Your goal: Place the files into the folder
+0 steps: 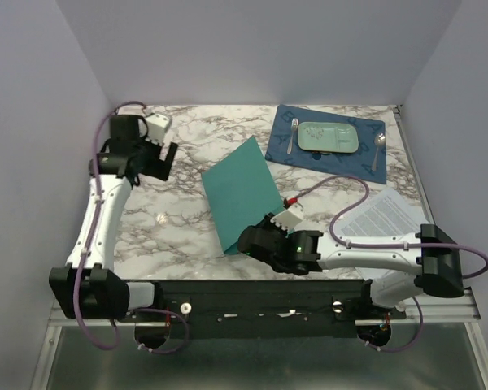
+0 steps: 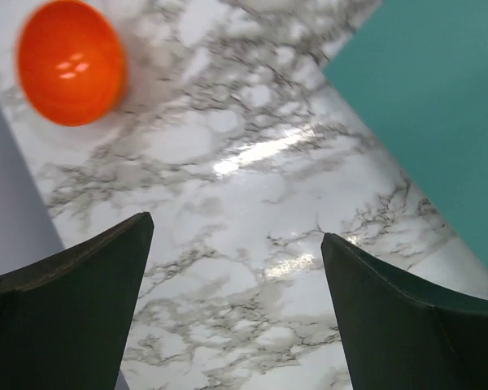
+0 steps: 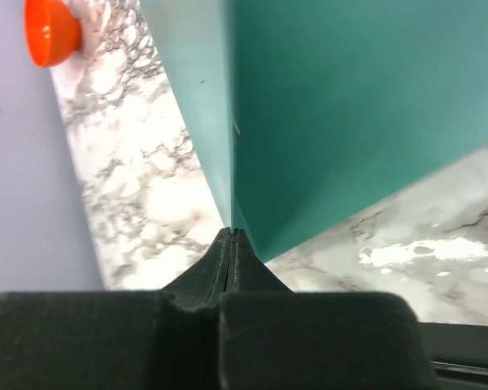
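Note:
The teal-green folder [image 1: 242,193] lies partly open on the marble table, tilted, in the middle. My right gripper [image 1: 246,241] is shut on its near corner. In the right wrist view the jaws [image 3: 231,234] pinch the thin edge of the folder [image 3: 350,106], whose cover is lifted well above the table there. The files [image 1: 382,215], white printed sheets, lie at the right edge of the table beside my right arm. My left gripper [image 1: 167,158] is open and empty above the table, left of the folder. In its wrist view [image 2: 236,227] the folder's corner [image 2: 439,106] shows at the upper right.
A dark blue placemat [image 1: 309,158] at the back right holds a pale green tray [image 1: 328,136], a fork [image 1: 290,134] and a spoon [image 1: 377,146]. An orange bowl [image 2: 69,61] stands near the left wall and also shows in the right wrist view [image 3: 50,31].

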Robot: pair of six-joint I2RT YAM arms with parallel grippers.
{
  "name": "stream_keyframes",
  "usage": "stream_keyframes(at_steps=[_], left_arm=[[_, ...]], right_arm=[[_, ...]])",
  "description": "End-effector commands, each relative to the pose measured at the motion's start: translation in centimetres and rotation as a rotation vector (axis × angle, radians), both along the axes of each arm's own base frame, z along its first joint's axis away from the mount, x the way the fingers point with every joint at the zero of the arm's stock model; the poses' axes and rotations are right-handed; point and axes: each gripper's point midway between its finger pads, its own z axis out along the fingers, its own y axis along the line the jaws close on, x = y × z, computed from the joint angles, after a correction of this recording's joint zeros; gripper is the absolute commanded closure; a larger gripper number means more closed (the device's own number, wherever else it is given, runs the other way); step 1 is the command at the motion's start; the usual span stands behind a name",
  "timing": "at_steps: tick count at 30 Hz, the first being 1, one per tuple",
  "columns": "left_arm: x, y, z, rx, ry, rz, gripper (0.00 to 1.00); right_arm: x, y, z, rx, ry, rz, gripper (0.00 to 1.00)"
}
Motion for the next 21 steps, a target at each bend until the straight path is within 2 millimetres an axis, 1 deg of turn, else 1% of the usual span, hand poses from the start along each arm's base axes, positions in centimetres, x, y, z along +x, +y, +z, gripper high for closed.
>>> stream_keyframes(at_steps=[1,2,3,4,5,6,7,8,9,10,11,13,15,17,18,19,20,21], left_arm=[[-4.5,1.9,4.1,-0.17,0.03,0.01,0.01],[-4.7,2.3,4.5,-0.18,0.017,0.015,0.01],[-5.0,3.6,4.7,-0.184,0.007,0.052,0.01],[-5.5,4.0,5.1,-0.192,-0.005,0.07,0.01],[-5.7,4.5,5.2,-0.2,-0.007,0.082,0.01],[-5.9,5.6,5.5,-0.252,-0.014,0.121,0.01],[-6.0,6.3,5.6,-0.28,-0.012,0.149,0.01],[-6.1,6.9,5.6,-0.308,-0.011,0.169,0.01],[-6.1,7.4,5.6,-0.348,-0.01,0.187,0.01],[-6.1,8.8,5.0,-0.367,0.007,0.237,0.01],[-6.1,9.2,4.6,-0.384,0.016,0.252,0.01],[-6.3,10.3,3.8,-0.416,0.029,0.281,0.01],[-6.5,10.6,3.5,-0.426,0.031,0.287,0.01],[-6.7,10.9,3.5,-0.435,0.024,0.293,0.01],[-6.8,11.0,3.6,-0.439,0.02,0.297,0.01],[-7.0,11.0,3.4,-0.438,0.021,0.299,0.01],[-7.1,10.9,3.4,-0.437,0.02,0.298,0.01],[-7.2,10.9,3.2,-0.437,0.025,0.3,0.01]], right_arm=[[0.3,-3.6,1.9,-0.512,-0.169,0.042,1.0],[0.2,-3.4,2.5,-0.571,-0.192,0.057,1.0],[0.5,-3.1,4.8,-0.644,-0.234,0.063,1.0],[0.0,-2.3,4.0,-0.735,-0.25,0.095,1.0],[0.0,-1.7,4.4,-0.79,-0.267,0.106,1.0],[0.0,-1.9,6.3,-0.846,-0.291,0.091,0.99],[-0.4,-1.1,5.2,-0.932,-0.301,0.106,0.99],[-0.6,-1.0,5.3,-0.98,-0.312,0.105,1.0],[-0.7,-1.3,5.6,-1.081,-0.329,0.143,1.0],[-0.9,-0.5,5.5,-1.1,-0.336,0.163,1.0],[-1.1,-0.2,4.8,-1.135,-0.34,0.182,1.0],[-1.7,0.0,4.3,-1.16,-0.347,0.211,1.0],[-2.1,0.6,3.7,-1.191,-0.357,0.241,1.0],[-3.1,1.6,3.1,-1.222,-0.392,0.303,0.99],[-3.5,3.2,2.7,-1.238,-0.423,0.369,1.0],[-4.5,4.3,2.2,-1.244,-0.453,0.426,0.99],[-5.0,4.8,1.2,-1.268,-0.471,0.482,0.99],[-5.7,7.2,1.1,-1.222,-0.513,0.567,0.99]])
